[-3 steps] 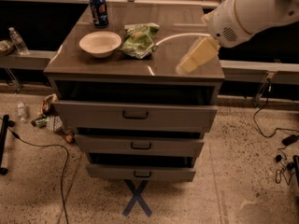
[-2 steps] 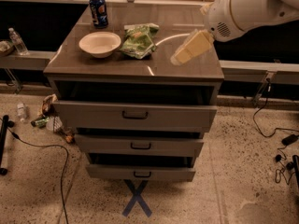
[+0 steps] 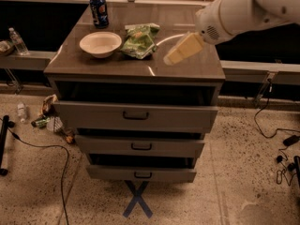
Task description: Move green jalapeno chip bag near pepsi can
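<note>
The green jalapeno chip bag (image 3: 139, 41) lies crumpled on the brown cabinet top (image 3: 187, 67), just right of a white bowl (image 3: 100, 43). The pepsi can (image 3: 99, 11) stands upright at the back left of the top, behind the bowl. My gripper (image 3: 171, 57) hangs over the right half of the top, a short way right of the bag and apart from it, with its cream-coloured fingers (image 3: 183, 48) pointing down-left. It holds nothing. The white arm comes in from the upper right.
The cabinet has three drawers (image 3: 136, 116), each pulled slightly out. A clear plastic bottle (image 3: 18, 41) stands on a ledge at left. Bottles and litter (image 3: 47, 118) lie on the floor at left, cables at left and right. A blue X (image 3: 137, 199) marks the floor in front.
My gripper has moved left across the cabinet top, closer to the chip bag. The bag, bowl and can have not moved.
</note>
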You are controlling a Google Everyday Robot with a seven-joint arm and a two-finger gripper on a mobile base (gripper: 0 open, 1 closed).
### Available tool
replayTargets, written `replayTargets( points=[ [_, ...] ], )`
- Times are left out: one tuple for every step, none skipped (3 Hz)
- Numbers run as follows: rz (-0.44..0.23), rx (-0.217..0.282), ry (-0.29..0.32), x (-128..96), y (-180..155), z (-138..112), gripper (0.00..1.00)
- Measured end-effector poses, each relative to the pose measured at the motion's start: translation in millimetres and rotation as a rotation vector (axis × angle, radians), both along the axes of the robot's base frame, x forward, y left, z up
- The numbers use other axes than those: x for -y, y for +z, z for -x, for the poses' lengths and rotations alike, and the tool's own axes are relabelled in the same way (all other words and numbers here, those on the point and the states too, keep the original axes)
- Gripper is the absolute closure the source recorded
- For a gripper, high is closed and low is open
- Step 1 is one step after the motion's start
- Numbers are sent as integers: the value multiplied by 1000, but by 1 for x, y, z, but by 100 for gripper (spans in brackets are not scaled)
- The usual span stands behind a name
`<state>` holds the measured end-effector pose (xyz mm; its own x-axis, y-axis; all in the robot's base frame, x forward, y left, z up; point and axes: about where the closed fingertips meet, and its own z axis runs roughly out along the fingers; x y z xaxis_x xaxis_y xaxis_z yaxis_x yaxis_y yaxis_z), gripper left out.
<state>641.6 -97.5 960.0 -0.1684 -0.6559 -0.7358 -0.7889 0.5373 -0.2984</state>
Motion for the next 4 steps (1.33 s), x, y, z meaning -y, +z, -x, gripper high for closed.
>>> replayTargets(
  points=[
    [-59, -54, -49, -18, -27, -40, 0],
    [-131, -104, -81, -38, -55, -76, 0],
    [-242, -137, -114, -57, -78, -107, 0],
    [-308, -154, -116, -79, -90, -134, 0]
  ],
)
